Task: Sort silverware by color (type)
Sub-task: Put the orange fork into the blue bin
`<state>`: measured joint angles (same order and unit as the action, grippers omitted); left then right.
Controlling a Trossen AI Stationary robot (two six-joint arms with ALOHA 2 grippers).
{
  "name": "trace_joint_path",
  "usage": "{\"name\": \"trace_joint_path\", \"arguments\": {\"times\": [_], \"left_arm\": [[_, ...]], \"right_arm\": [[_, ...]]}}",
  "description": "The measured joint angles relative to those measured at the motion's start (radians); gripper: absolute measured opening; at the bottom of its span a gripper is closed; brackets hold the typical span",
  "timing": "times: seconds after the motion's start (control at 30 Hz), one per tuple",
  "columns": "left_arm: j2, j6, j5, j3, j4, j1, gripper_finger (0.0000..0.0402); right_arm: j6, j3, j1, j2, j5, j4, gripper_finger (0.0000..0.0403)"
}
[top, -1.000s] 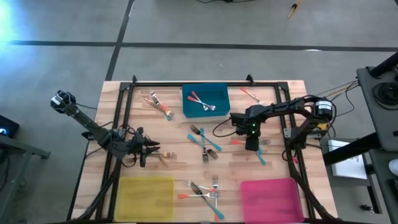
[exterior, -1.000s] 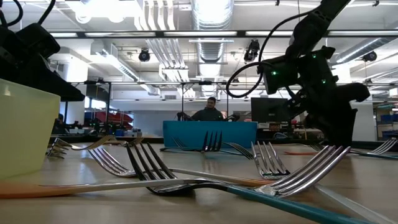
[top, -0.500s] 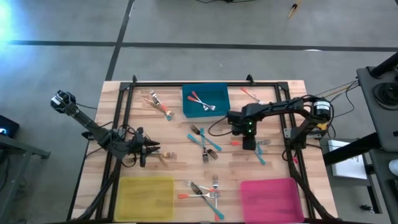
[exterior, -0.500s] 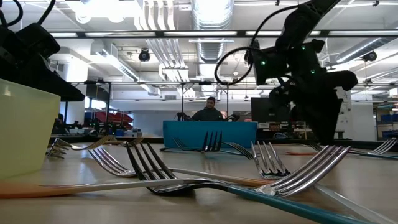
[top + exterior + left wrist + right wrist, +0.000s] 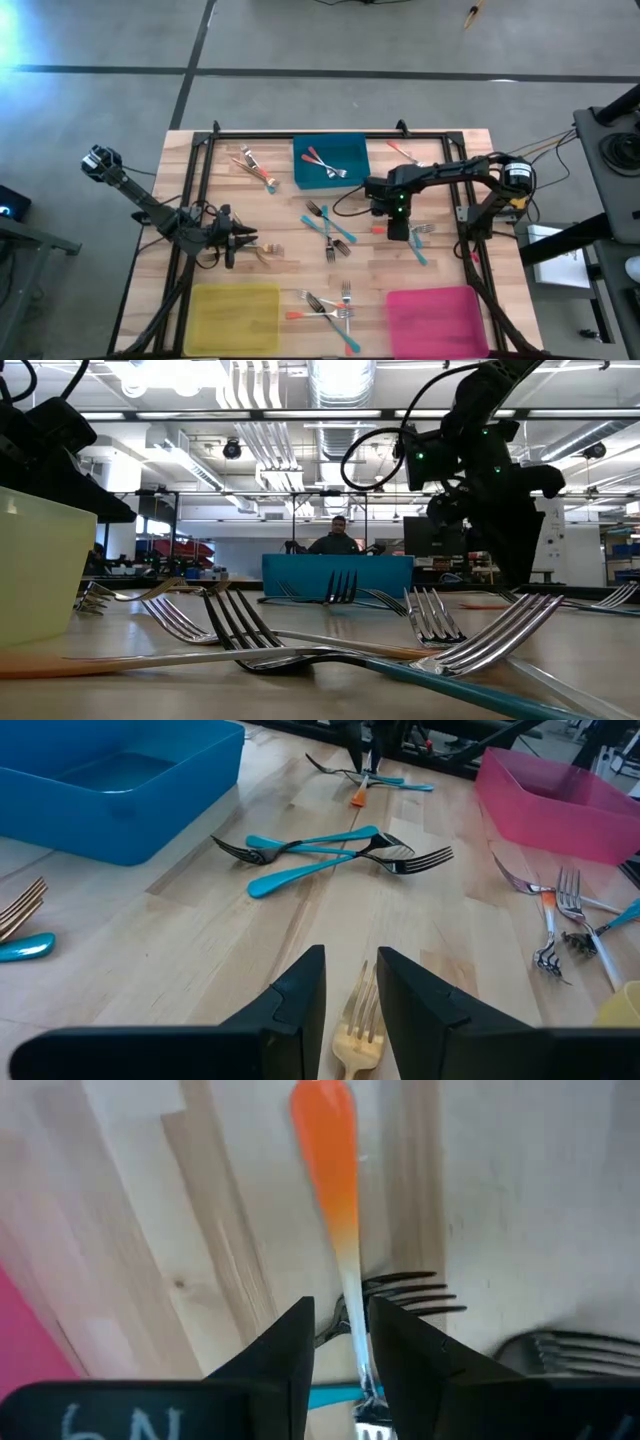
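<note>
My right gripper [image 5: 398, 231] points straight down at an orange-handled fork [image 5: 381, 229] that lies flat on the table right of centre. In the right wrist view its fingers stand open by a narrow gap [image 5: 342, 1342] on either side of the fork's thin neck [image 5: 351, 1295], and the orange handle [image 5: 326, 1150] stretches away beyond them. My left gripper [image 5: 248, 240] waits at the table's left, narrowly open [image 5: 351, 982], above an all-gold fork [image 5: 357, 1020] that lies on the wood. More forks lie scattered about.
A blue bin [image 5: 330, 162] at the far middle holds two orange-handled forks. A yellow bin [image 5: 237, 317] and a pink bin [image 5: 437, 318] sit at the near edge. Crossed teal forks [image 5: 326, 229] lie at centre, and a cluster [image 5: 332, 311] lies between the near bins. Other forks lie at the far left [image 5: 256, 166] and far right [image 5: 404, 152].
My right gripper has shifted a little toward the table's left, along the orange-handled fork, and now stands over its neck. The fork has stayed where it was.
</note>
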<state>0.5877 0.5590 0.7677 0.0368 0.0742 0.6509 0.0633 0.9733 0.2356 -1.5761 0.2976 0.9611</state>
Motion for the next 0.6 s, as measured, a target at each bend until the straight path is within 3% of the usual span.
{"name": "trace_joint_path", "arguments": {"times": [0.1, 0.33, 0.6], "left_arm": [[0.0, 0.0, 0.0, 0.0, 0.0, 0.0, 0.0077], [0.0, 0.0, 0.0, 0.0, 0.0, 0.0, 0.0077], [0.0, 0.0, 0.0, 0.0, 0.0, 0.0, 0.0077]], "right_arm": [[-0.07, 0.0, -0.001, 0.001, 0.0, 0.003, 0.0084], [-0.072, -0.006, -0.011, 0.002, -0.002, 0.009, 0.0047], [-0.059, -0.05, -0.011, 0.002, -0.002, 0.037, 0.0079]]}}
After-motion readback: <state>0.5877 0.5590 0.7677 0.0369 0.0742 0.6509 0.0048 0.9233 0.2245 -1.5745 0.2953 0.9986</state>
